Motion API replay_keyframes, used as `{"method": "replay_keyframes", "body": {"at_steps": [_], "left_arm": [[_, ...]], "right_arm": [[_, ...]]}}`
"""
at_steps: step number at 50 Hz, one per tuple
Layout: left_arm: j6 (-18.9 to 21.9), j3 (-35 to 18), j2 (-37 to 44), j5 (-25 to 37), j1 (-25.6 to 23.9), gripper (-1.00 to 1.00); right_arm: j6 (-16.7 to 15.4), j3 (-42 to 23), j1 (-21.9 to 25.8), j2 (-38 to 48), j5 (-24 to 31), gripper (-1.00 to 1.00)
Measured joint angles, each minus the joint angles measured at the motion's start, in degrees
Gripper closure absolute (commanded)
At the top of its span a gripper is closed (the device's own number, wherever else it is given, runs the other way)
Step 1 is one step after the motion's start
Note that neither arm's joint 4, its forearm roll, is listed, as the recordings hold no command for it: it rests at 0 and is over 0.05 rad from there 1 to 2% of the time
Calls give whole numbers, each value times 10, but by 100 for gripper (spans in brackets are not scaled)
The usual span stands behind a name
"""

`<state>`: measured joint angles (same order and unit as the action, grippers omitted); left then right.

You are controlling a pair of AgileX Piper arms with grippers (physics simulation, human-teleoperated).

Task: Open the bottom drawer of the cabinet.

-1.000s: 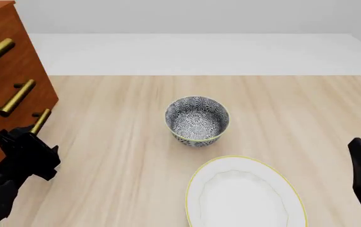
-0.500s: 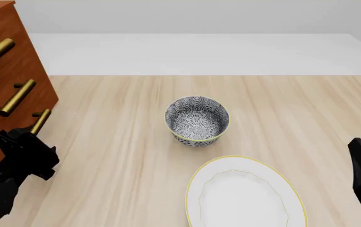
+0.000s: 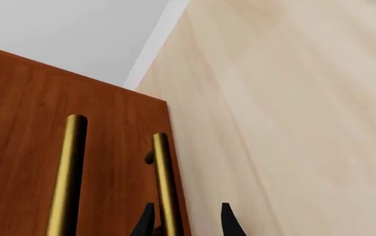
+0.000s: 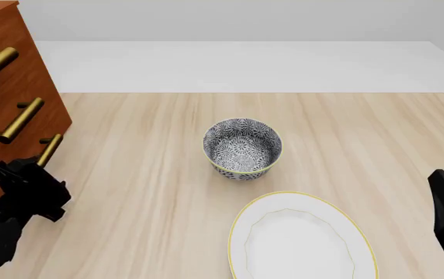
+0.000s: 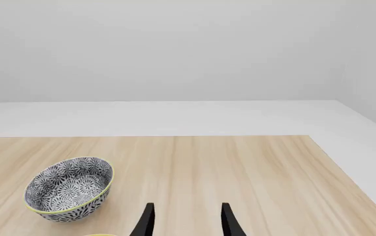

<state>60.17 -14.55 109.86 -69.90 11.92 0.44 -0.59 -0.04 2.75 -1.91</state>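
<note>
The cabinet stands at the table's left edge, with three brass bar handles on its front. The bottom drawer is shut, and its handle is the lowest bar. My left gripper is right at the near end of that handle. In the left wrist view the gripper is open with the bottom handle running between its fingers, close to one finger. The middle drawer's handle lies beside it. My right gripper is open and empty at the right edge, and it also shows in the right wrist view.
A patterned bowl stands mid-table, and it also shows in the right wrist view. A white plate with a yellow rim lies at the front, right of centre. Bare table lies between the cabinet and the bowl.
My left gripper has crept slightly left, toward the cabinet front. The drawers, bowl, plate and right arm have not moved.
</note>
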Motion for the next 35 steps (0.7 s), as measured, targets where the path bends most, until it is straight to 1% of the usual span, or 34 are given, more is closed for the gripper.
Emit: {"method": "replay_keyframes", "body": {"at_steps": [32,33,35], "left_arm": [[10,-15,19,0,16,-100],[10,-15,19,0,16,100],[11,-19,9,0,19,100]], "right_arm": [[0,0,0,0,0,-100],[0,0,0,0,0,-100],[0,0,0,0,0,-100]]}}
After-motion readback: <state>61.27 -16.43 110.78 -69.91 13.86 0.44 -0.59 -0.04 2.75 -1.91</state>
